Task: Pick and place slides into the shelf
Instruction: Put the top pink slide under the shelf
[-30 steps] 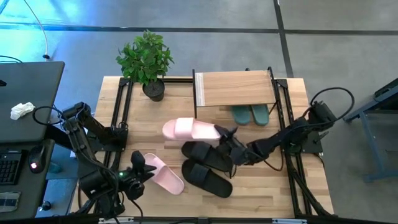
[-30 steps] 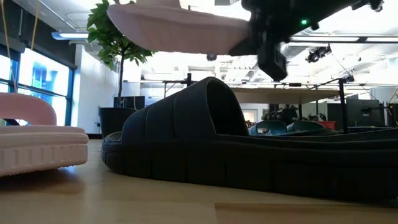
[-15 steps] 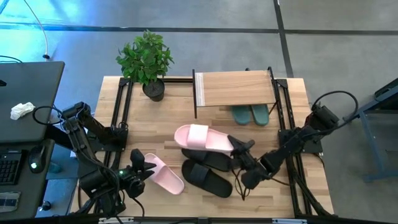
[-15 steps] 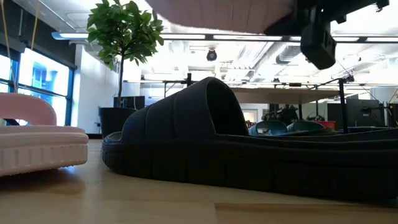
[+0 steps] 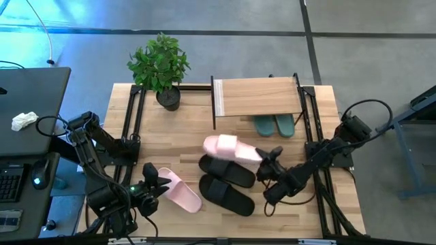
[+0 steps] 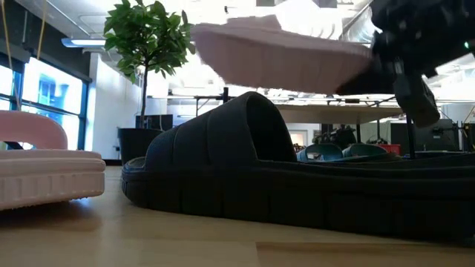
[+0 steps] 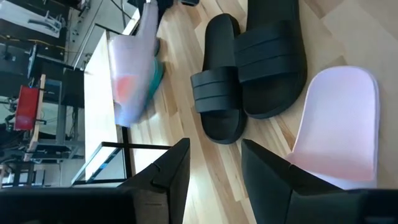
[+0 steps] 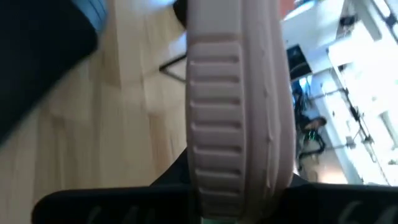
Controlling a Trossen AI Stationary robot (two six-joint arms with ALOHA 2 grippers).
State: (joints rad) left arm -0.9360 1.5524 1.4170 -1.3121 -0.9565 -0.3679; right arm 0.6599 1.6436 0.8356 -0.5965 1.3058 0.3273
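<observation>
A pale pink slide [image 5: 230,147] hangs over the table's middle with my right gripper [image 5: 264,158] shut on it; the right wrist view shows its ribbed edge [image 8: 239,112]. Below it, two black slides [image 5: 228,171] [image 5: 227,196] rest flat on the table. A second pink slide [image 5: 181,191] lies sole down at the near left. My left gripper [image 7: 214,171] stands open beside this slide's end, with bare wood showing between its fingers. Two teal slides [image 5: 274,125] lie under the shelf [image 5: 257,97]. My right gripper holds the pink slide by the end [image 8: 239,183] farthest from its strap, pinched between the two fingers. The fingers come nearly level from the table's right side, along the slide. The slide is lifted clear above the black slides [image 6: 282,59], its free end a little higher.
A potted plant [image 5: 161,68] stands at the far left beside the shelf. Black frame rails [image 5: 133,122] [image 5: 315,129] run along both sides of the table. Bare wood lies between the shelf and the slides.
My right gripper has carried the pink slide toward the table's right edge and somewhat lower, rolling its wrist as it went. The slide has stayed clear of the table and now hangs over the far black slide.
</observation>
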